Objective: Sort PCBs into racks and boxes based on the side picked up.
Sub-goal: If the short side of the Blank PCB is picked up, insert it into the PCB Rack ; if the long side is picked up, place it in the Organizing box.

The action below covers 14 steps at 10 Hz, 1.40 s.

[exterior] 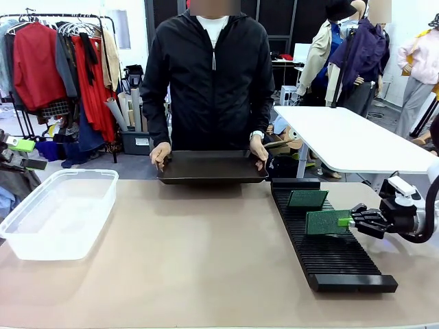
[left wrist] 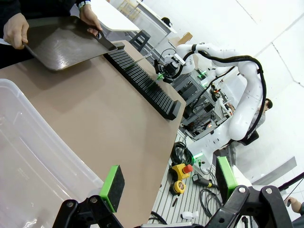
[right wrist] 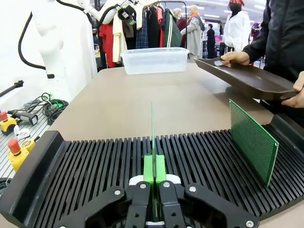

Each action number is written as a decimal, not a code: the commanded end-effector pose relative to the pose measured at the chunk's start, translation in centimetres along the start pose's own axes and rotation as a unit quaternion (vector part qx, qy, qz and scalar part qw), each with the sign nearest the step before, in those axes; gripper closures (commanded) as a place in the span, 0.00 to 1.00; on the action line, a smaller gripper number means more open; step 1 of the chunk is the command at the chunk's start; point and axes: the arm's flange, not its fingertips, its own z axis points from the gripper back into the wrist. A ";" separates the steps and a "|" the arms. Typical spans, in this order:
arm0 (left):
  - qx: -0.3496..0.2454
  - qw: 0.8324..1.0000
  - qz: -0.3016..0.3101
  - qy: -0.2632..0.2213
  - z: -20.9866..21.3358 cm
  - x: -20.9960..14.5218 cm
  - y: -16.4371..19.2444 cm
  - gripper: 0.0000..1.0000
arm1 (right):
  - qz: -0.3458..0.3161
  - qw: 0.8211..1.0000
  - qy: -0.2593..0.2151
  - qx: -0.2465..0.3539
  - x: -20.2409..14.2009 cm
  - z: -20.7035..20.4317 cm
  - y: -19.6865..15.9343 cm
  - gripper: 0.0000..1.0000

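Note:
Low over the black slotted rack [exterior: 333, 257] at the table's right, my right gripper [exterior: 353, 221] is shut on a green PCB [exterior: 328, 221] that stands upright in the slots. In the right wrist view that PCB [right wrist: 153, 135] is edge-on between the green pads [right wrist: 148, 169]. A second PCB [exterior: 307, 199] stands in the rack farther back, apart from the gripper, and shows as the PCB [right wrist: 252, 140] at the right of that view. My left gripper [left wrist: 168, 183] is open with nothing in it, above the near rim of the clear box [left wrist: 33, 161]. The clear box [exterior: 58, 212] sits at the table's left.
At the far edge a person holds a shallow dark tray [exterior: 212, 166] by both ends, just above the table and close to the rack's far end. The brown tabletop [exterior: 199, 253] lies bare between box and rack. A white table [exterior: 350, 137] stands beyond at right.

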 end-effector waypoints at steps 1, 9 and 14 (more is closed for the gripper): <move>-0.001 1.000 -0.002 -0.001 0.0 0.1 -0.1 0.00 | 0.001 1.000 0.010 -0.018 0.3 -1.1 0.1 1.00; -0.001 1.000 -0.002 -0.001 0.0 0.1 -0.1 0.00 | -0.028 0.999 0.011 -0.017 -0.2 -1.2 -0.2 1.00; -0.001 1.000 -0.002 -0.001 0.0 0.1 -0.1 0.00 | -0.032 0.999 0.029 -0.009 -0.2 -1.7 -1.0 1.00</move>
